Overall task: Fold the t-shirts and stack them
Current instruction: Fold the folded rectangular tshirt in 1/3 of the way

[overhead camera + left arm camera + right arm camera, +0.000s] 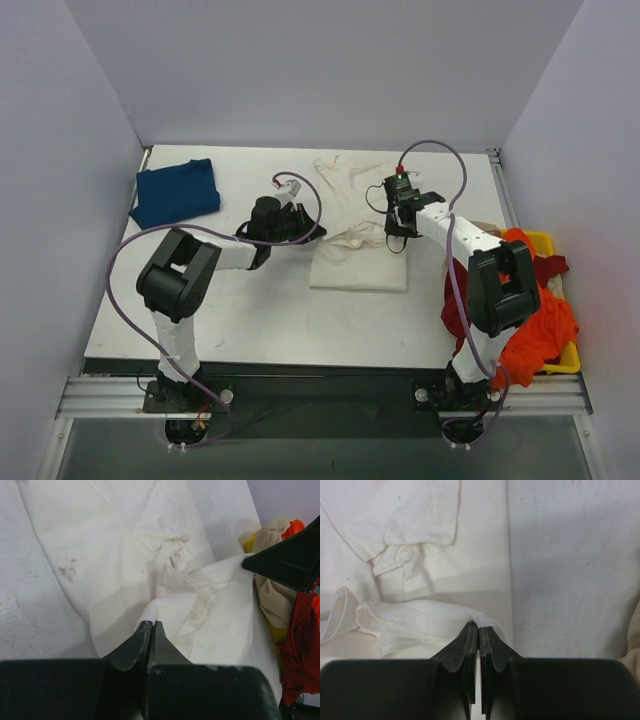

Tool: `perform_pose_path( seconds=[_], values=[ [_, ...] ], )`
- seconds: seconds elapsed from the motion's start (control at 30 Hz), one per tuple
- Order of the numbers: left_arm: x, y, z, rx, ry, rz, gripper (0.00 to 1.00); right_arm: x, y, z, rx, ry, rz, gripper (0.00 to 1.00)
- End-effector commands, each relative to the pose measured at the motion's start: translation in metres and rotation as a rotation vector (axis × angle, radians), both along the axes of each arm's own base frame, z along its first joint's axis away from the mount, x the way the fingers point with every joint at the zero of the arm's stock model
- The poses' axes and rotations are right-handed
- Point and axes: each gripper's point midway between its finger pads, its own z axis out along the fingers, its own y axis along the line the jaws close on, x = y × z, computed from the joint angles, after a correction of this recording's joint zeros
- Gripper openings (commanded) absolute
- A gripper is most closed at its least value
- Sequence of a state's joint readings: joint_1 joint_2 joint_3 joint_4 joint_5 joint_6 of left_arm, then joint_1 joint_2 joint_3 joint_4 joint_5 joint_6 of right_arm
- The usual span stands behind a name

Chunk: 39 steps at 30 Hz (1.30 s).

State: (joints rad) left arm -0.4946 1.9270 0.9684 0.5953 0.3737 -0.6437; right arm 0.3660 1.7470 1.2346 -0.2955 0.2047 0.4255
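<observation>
The cream t-shirt (357, 262) lies partly folded in the middle of the table, its far part spread out. My left gripper (314, 228) is shut on its left edge; in the left wrist view the jaws (151, 624) pinch a raised fold of the cream t-shirt (125, 540). My right gripper (398, 238) is shut on its right edge; in the right wrist view the jaws (478, 626) pinch the cream t-shirt (420, 615), lifted above the lower layer. A folded dark blue t-shirt (176, 191) lies at the far left. Orange (540, 335) and dark red (455, 310) t-shirts hang at the right.
A yellow bin (546, 244) stands at the table's right edge under the orange, red and beige cloth (272, 600). Grey walls close in the table on three sides. Bare white table (250, 310) lies in front of the cream shirt.
</observation>
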Motion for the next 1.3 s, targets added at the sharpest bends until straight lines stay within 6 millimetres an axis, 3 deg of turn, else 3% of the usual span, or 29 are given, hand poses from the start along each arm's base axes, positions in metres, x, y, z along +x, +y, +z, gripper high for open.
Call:
perform_pose_path(
  seconds=[0.0,0.37,0.4,0.43,0.47,0.57,0.6,0.67,0.83,0.87,0.9,0.93,0.97,1.07,1.13,1.2,1.23,1.27],
  values=[
    [0.024,-0.012,0.035,-0.073,-0.112,-0.052,0.00,0.024,-0.006,0.018,0.013,-0.047,0.000,0.00],
    [0.055,0.001,0.011,-0.035,-0.034,0.017,0.00,0.065,-0.007,0.003,0.060,0.008,0.018,0.00],
    [0.055,0.002,0.007,-0.028,-0.022,0.023,0.05,0.068,-0.007,0.002,0.060,0.010,0.019,0.00],
    [0.056,0.004,0.007,-0.025,-0.018,0.030,0.30,0.068,-0.008,-0.004,0.058,0.029,0.015,0.03],
    [0.057,0.006,0.005,-0.016,-0.013,0.048,0.39,0.070,-0.008,-0.003,0.058,0.032,0.017,0.16],
    [0.056,0.013,0.012,0.007,-0.032,0.076,0.56,0.073,-0.008,0.007,0.060,0.019,0.028,0.44],
    [0.054,0.015,0.014,0.024,-0.047,0.076,0.56,0.070,-0.008,0.009,0.059,0.019,0.029,0.48],
    [0.048,0.016,0.018,0.052,-0.071,0.091,0.57,0.066,-0.009,0.024,0.066,-0.009,0.031,0.53],
    [0.011,0.012,0.033,0.164,-0.178,0.125,0.57,0.042,0.003,0.046,0.101,-0.049,0.080,0.55],
    [-0.004,0.001,0.043,0.168,-0.206,0.107,0.56,0.037,0.011,0.047,0.113,-0.048,0.101,0.55],
    [-0.015,-0.001,0.036,0.192,-0.211,0.105,0.57,0.032,0.018,0.049,0.128,-0.054,0.117,0.56],
    [-0.021,-0.001,0.035,0.202,-0.220,0.123,0.57,0.024,0.022,0.047,0.143,-0.046,0.130,0.56],
    [-0.036,-0.014,0.041,0.184,-0.235,0.089,0.57,0.017,0.035,0.045,0.177,-0.035,0.167,0.56],
    [-0.056,-0.032,0.039,0.126,-0.249,0.053,0.57,0.006,0.057,0.037,0.257,-0.011,0.212,0.56],
    [-0.064,-0.039,0.024,0.121,-0.233,0.035,0.56,0.005,0.068,0.030,0.290,0.006,0.226,0.56],
    [-0.072,-0.051,0.022,0.079,-0.239,0.007,0.56,0.006,0.074,0.020,0.303,0.031,0.231,0.56],
    [-0.075,-0.054,0.009,0.088,-0.226,-0.001,0.56,0.008,0.077,0.017,0.316,0.036,0.230,0.56],
    [-0.074,-0.059,0.012,0.058,-0.247,0.000,0.56,0.011,0.081,0.017,0.330,0.035,0.240,0.56]
  ],
)
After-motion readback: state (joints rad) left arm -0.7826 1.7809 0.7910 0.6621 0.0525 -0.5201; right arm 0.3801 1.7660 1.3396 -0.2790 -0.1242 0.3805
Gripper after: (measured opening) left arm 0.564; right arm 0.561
